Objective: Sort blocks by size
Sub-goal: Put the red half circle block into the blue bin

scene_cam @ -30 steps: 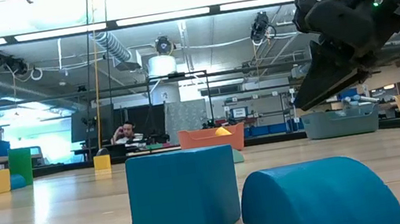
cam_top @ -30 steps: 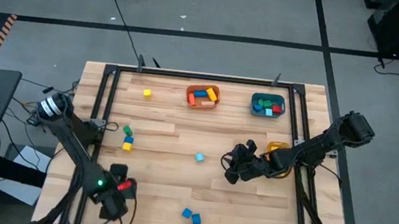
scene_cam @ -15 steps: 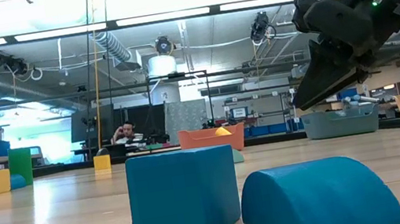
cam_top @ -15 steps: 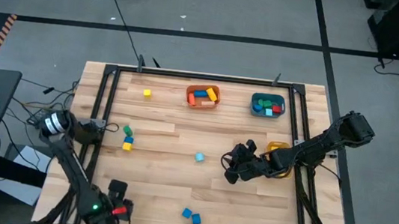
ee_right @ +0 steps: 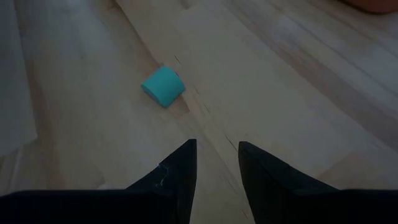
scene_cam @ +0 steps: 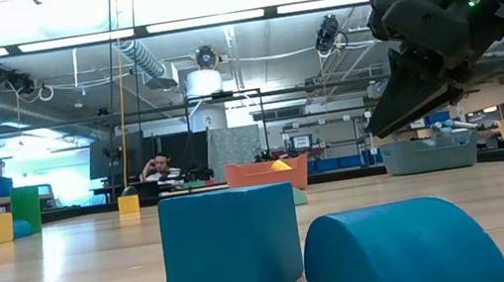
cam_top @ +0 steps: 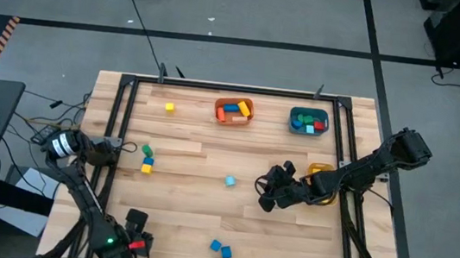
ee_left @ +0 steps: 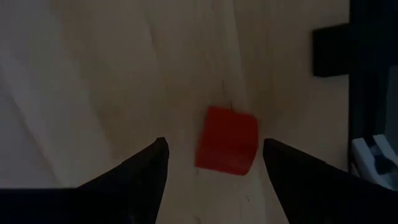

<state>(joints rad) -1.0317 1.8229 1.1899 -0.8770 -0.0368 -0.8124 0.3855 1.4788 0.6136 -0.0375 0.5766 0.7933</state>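
In the lower left of the high view, left gripper (cam_top: 132,241) down low by the table's front edge, just beside a red block (cam_top: 141,242). In the left wrist view, fingers (ee_left: 146,171) spread wide, red block (ee_left: 227,140) flat on the wood between them, apart from both, not gripped.

Right of centre in the high view, right gripper (cam_top: 270,191) above bare wood, pointed toward a light blue block (cam_top: 229,181) near it. In the right wrist view, fingers (ee_right: 182,163) with only a narrow gap, partly open, nothing between them; light blue block (ee_right: 163,86) up and to the left, well clear of the tips. In the low view, right gripper (scene_cam: 412,89) at upper right, raised off the table.

Rest of the blocks, by the high view:
- bottom centre, a blue pair (cam_top: 220,249) touching; large in the low view's foreground as a cube (scene_cam: 231,248) and a rounded piece (scene_cam: 403,249).
- left of centre, a green, yellow and blue cluster (cam_top: 147,160).
- upper left, a single yellow block (cam_top: 169,106).
- top centre, red, blue and yellow pieces inside an orange bin (cam_top: 249,105).
- top right, green and red pieces inside a teal bin (cam_top: 294,115).

Just beside the right arm, a yellow bin (cam_top: 318,168), partly covered, contents impossible to tell.

Far back in the low view, a seated person (scene_cam: 158,167).
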